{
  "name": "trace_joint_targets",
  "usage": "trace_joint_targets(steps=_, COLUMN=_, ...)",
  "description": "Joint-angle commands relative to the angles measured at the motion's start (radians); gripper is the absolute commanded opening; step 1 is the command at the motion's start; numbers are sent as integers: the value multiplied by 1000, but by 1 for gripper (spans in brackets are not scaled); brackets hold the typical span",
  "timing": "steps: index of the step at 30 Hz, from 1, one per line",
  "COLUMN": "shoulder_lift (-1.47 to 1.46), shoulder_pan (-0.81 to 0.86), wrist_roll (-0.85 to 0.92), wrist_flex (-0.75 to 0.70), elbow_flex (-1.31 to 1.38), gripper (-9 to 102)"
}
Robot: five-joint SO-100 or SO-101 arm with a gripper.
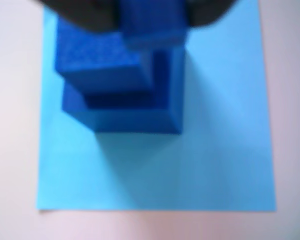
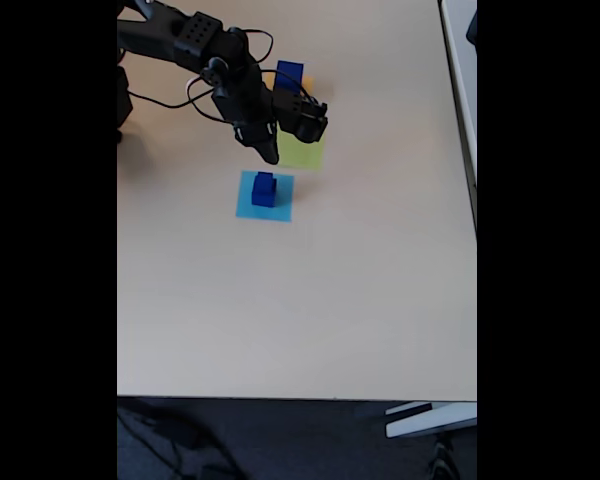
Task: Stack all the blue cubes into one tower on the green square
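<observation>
In the wrist view, nearest the camera at the top of the frame, our jaws are nearly closed; dark blurred shapes flank a small blue cube (image 1: 152,22) there, and it is held. Just below, two larger blue cubes (image 1: 125,105) sit stacked on the light-blue square (image 1: 215,150), the smaller atop the bigger. In the fixed view, the gripper (image 2: 270,150) hangs just above that stack (image 2: 264,189), with the green square (image 2: 305,153) right of it, partly covered by the arm, and another blue cube (image 2: 290,73) farther up the table (image 2: 380,280). We judge the tower is on the wrong patch, so the next move calls for carrying cubes to the green square. No containers appear.
</observation>
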State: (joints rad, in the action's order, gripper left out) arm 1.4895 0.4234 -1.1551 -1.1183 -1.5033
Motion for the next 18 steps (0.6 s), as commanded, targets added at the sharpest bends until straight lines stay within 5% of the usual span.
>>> trace_joint_targets(steps=1, shoulder_lift=109, shoulder_pan=0, wrist_roll=-6, wrist_flex=-21, elbow_flex=51, gripper=1)
trace_joint_targets(steps=18, shoulder_lift=255, shoulder_pan=17, wrist_roll=8, wrist_flex=12, elbow_flex=-144, gripper=1)
